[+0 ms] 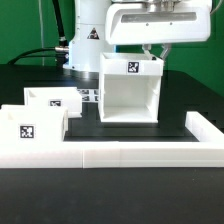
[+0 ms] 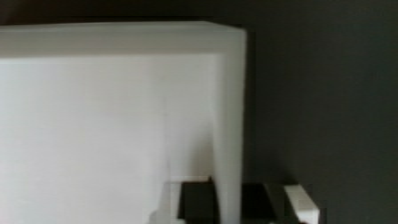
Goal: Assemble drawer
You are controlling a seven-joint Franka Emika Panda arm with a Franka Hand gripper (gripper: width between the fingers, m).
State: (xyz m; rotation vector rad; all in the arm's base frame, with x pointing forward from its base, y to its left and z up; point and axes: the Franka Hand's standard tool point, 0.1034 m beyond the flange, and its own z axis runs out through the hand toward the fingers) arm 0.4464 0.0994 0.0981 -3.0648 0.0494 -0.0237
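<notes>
Casing (image 1: 128, 95) stands mid-table, open face toward the rail (image 1: 130, 153), probably so trays can slide in. Gripper (image 1: 157, 52) is at its top, fingers (image 2: 302, 205) straddling one wall at a narrow spread; they're clamped. Both trays (image 1: 55, 103) wait at the exterior view's left.

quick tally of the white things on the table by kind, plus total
casing: 1
trays: 2
rail: 1
marker board, mostly hidden behind the casing and trays: 1
Total: 5
</notes>
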